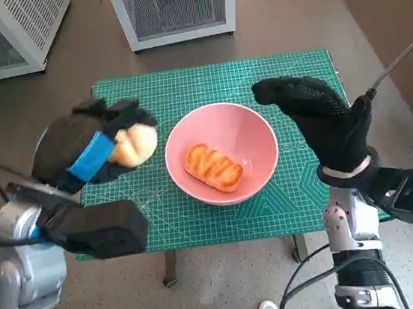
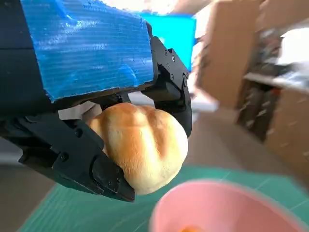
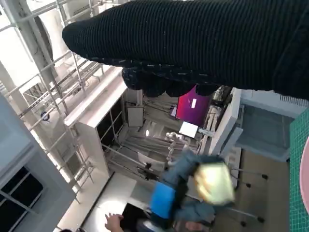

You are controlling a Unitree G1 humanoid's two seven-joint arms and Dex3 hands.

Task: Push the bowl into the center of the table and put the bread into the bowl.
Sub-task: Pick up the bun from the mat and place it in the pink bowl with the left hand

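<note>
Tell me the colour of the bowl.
Pink; the bowl shows best in the head view, on the green mat.

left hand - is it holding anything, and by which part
The left hand holds a round bread roll, its fingers clamped on opposite sides. The right hand holds nothing.

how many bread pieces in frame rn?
2. One striped loaf lies inside the pink bowl at the table's middle. One round bun is held in the left hand, raised beside the bowl. None seen elsewhere; the hands could hide a little.
</note>
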